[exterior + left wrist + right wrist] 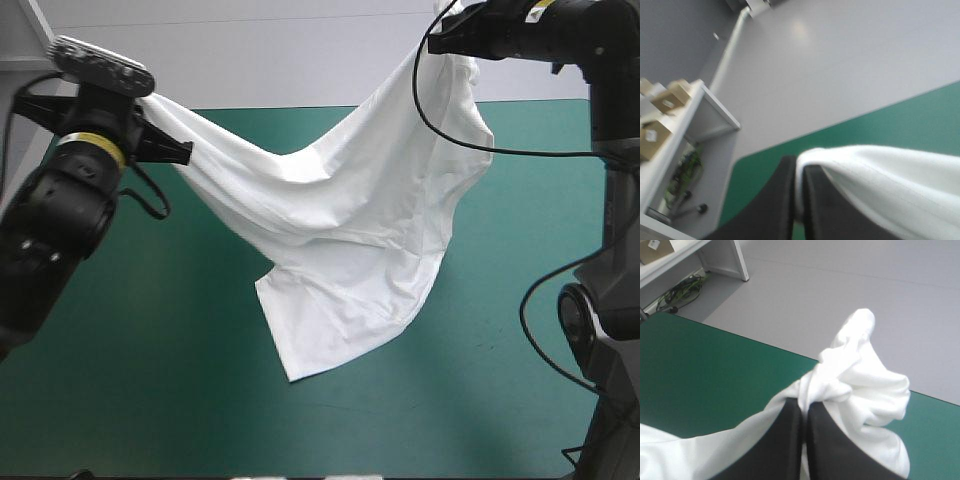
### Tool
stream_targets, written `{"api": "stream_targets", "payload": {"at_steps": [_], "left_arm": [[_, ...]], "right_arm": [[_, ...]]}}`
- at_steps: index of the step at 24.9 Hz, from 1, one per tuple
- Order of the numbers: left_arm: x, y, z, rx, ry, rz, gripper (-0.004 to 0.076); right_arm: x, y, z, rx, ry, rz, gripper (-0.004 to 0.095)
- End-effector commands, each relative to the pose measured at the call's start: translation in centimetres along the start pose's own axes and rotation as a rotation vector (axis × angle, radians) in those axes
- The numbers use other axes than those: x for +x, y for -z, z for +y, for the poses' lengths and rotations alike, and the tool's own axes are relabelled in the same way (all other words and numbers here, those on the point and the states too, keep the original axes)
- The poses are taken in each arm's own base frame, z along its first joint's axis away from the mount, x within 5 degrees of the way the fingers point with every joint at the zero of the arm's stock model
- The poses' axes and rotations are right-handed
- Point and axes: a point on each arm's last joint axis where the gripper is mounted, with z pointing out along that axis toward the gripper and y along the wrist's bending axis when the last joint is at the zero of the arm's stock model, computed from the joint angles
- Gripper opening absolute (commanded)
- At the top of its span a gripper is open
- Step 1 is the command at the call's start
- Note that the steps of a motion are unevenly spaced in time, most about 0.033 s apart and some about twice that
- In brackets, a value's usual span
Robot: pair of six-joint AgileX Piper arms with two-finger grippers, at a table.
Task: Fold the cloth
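Left pincer (800,170) and right pincer (803,412) each tight on T-shirt (340,230), hanging tail only in high view

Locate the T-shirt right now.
In the high view the T-shirt hangs stretched over the middle of the teal-green table, held between the left gripper at the left side and the right gripper near the far right corner.

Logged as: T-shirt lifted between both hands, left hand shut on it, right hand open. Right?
Not quite. The right hand is not open: it is shut on the T-shirt, as the right wrist view shows. The rest holds: the left hand is shut on it, and it hangs lifted between them.
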Motion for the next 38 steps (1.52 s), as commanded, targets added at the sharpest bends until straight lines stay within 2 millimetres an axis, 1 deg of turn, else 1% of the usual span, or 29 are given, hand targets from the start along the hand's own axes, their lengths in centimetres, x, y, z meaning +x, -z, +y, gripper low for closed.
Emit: {"api": "stream_targets", "payload": {"at_steps": [1, 2, 3, 4, 5, 6, 7, 8, 9, 10, 11, 12, 13, 14, 15, 16, 17, 18, 20, 23, 25, 26, 28, 31, 32, 34, 35, 36, 38], "left_arm": [[1.6, -5.4, 0.1, 0.057, 0.148, -0.006, 0.0026], [2.3, -7.2, 0.1, 0.063, 0.178, 0.012, 0.0026], [2.8, -8.8, 0.2, 0.06, 0.188, 0.015, 0.0026], [3.3, -11.0, 0.1, 0.063, 0.192, -0.006, 0.0026], [3.6, -12.0, -0.1, 0.066, 0.189, -0.016, 0.0025], [3.9, -13.6, -0.5, 0.079, 0.182, -0.038, 0.0025], [4.1, -14.4, -0.9, 0.088, 0.178, -0.042, 0.0025], [4.7, -15.8, -1.8, 0.106, 0.169, -0.04, 0.0025], [5.1, -16.6, -2.2, 0.115, 0.166, -0.034, 0.0025], [5.9, -18.0, -3.1, 0.134, 0.163, -0.021, 0.0027], [6.6, -18.9, -3.8, 0.148, 0.159, -0.013, 0.004], [7.1, -19.6, -4.2, 0.155, 0.16, 0.0, 0.0076], [7.6, -20.4, -4.8, 0.167, 0.157, 0.005, 0.0158], [7.9, -21.0, -5.2, 0.176, 0.155, 0.003, 0.0252], [8.2, -21.5, -5.6, 0.186, 0.154, -0.005, 0.0363], [8.4, -21.9, -5.8, 0.193, 0.153, -0.008, 0.0486], [8.4, -21.9, -5.8, 0.191, 0.153, -0.004, 0.0559], [8.4, -21.9, -5.7, 0.186, 0.151, 0.002, 0.0584], [7.8, -21.6, -5.2, 0.171, 0.151, 0.005, 0.0585], [5.9, -20.3, -3.7, 0.124, 0.137, -0.005, 0.058], [4.1, -18.7, -2.0, 0.071, 0.122, -0.022, 0.058], [3.3, -17.9, -1.3, 0.049, 0.129, -0.023, 0.058], [1.7, -15.9, 0.5, 0.0, 0.153, -0.008, 0.058], [0.1, -13.0, 1.8, -0.008, 0.174, 0.028, 0.058], [-0.3, -12.2, 1.8, 0.015, 0.175, 0.038, 0.058], [-0.7, -10.7, 1.1, 0.108, 0.164, 0.072, 0.058], [-0.7, -10.1, 0.7, 0.147, 0.146, 0.09, 0.058], [-0.8, -9.5, -0.1, 0.205, 0.143, 0.113, 0.058], [-0.7, -8.6, -1.5, 0.284, 0.125, 0.169, 0.058]], "right_arm": [[-0.6, -1.5, -1.1, 0.021, 0.017, -0.11, -0.0017], [0.0, -3.2, -1.8, 0.031, 0.028, -0.092, -0.0017], [0.5, -4.3, -2.4, 0.044, 0.034, -0.083, -0.0017], [1.6, -7.0, -3.5, 0.063, 0.038, -0.067, -0.0017], [2.1, -7.9, -4.1, 0.07, 0.039, -0.06, -0.0017], [3.3, -10.2, -5.0, 0.078, 0.038, -0.044, -0.0017], [3.9, -11.2, -5.5, 0.083, 0.031, -0.032, -0.0016], [5.2, -13.2, -6.5, 0.088, 0.01, -0.016, 0.0013], [5.7, -13.8, -6.9, 0.086, -0.004, -0.007, 0.0045], [6.8, -15.2, -7.7, 0.077, -0.032, 0.009, 0.0199], [7.5, -15.9, -8.1, 0.074, -0.046, 0.021, 0.0368], [7.8, -16.1, -8.6, 0.078, -0.061, 0.027, 0.0585], [8.0, -16.2, -9.1, 0.087, -0.089, 0.034, 0.0735], [8.3, -16.1, -9.3, 0.088, -0.115, 0.056, 0.0813], [8.4, -15.7, -9.8, 0.093, -0.138, 0.082, 0.082], [8.5, -15.1, -10.1, 0.093, -0.153, 0.116, 0.0802], [8.5, -14.3, -10.3, 0.088, -0.159, 0.153, 0.0776], [8.5, -13.7, -10.5, 0.087, -0.173, 0.177, 0.0755], [8.3, -12.4, -10.7, 0.079, -0.189, 0.212, 0.0715], [6.8, -10.0, -10.6, 0.077, -0.228, 0.176, 0.0663], [5.6, -7.8, -10.0, 0.079, -0.227, 0.147, 0.0652], [5.3, -7.0, -9.8, 0.086, -0.223, 0.148, 0.0652], [4.6, -4.4, -9.1, 0.113, -0.189, 0.146, 0.0652], [4.4, -0.9, -8.0, 0.21, -0.102, 0.19, 0.0652], [4.4, 0.5, -7.6, 0.249, -0.082, 0.201, 0.0652], [5.1, 2.6, -6.9, 0.294, -0.075, 0.237, 0.0652], [5.6, 3.2, -6.7, 0.308, -0.072, 0.255, 0.0652], [6.3, 4.0, -6.5, 0.327, -0.069, 0.283, 0.0652], [7.6, 4.5, -6.3, 0.342, -0.074, 0.333, 0.0652]]}}
